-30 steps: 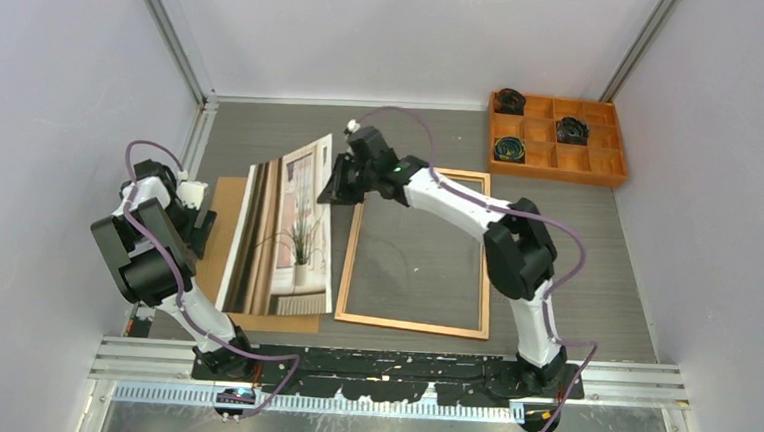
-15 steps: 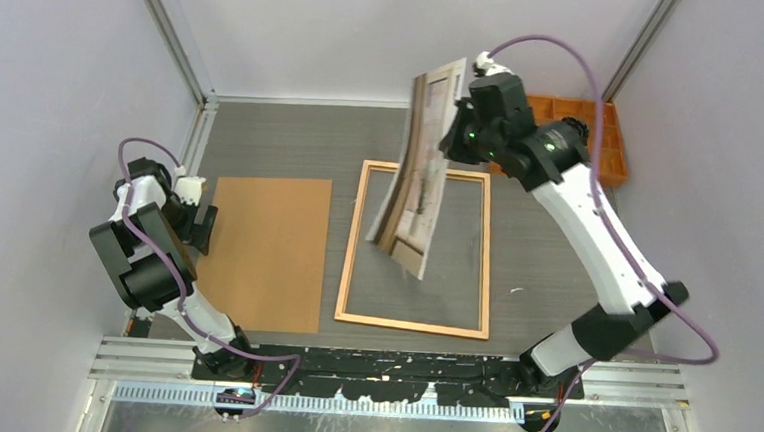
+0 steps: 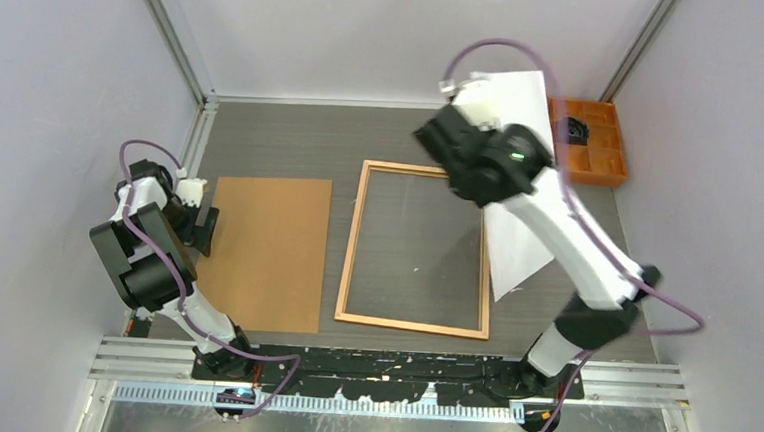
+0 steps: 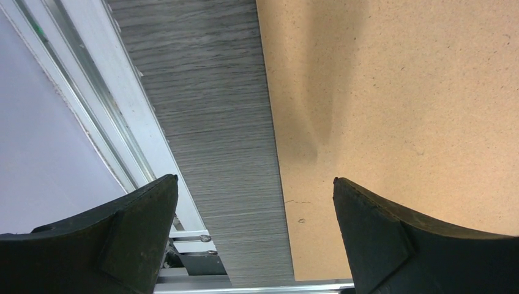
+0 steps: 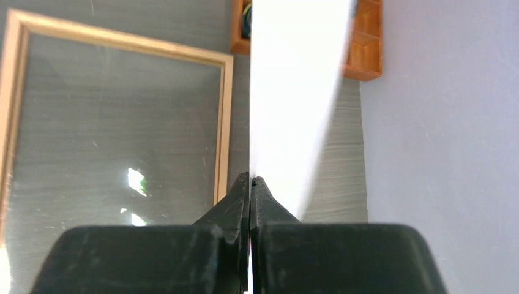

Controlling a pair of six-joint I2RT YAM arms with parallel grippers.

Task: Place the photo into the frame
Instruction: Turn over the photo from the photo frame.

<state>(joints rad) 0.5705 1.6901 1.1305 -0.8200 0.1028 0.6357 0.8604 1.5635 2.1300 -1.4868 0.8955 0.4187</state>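
- My right gripper [image 5: 250, 177] was pinched tight on 1 edge of the photo [image 3: 519, 239], with the jaws squeezed together and only the sheet between them.
- The photo was up in the air, not in the frame [image 3: 354, 244] yet. From the top camera I only got its plain white back, so I couldn't see the printed side at all.
- The sheet hung tilted over the frame's right rail and the strip of table [image 3: 283, 135] next to it, and its far end covered part of the orange tray [image 3: 603, 171].
- On my right wrist cam the photo ran nearly edge-on straight up the shot, with the frame to its left.
- The frame lay flat mid-table, grey wood grain showing through the pane.
- My left gripper [image 4: 254, 179] was spread wide with nothing in it, hanging over the left edge of the brown backing board [image 3: 266, 249].
- That board lay flat just left of the frame, with a thin gap between the 2.
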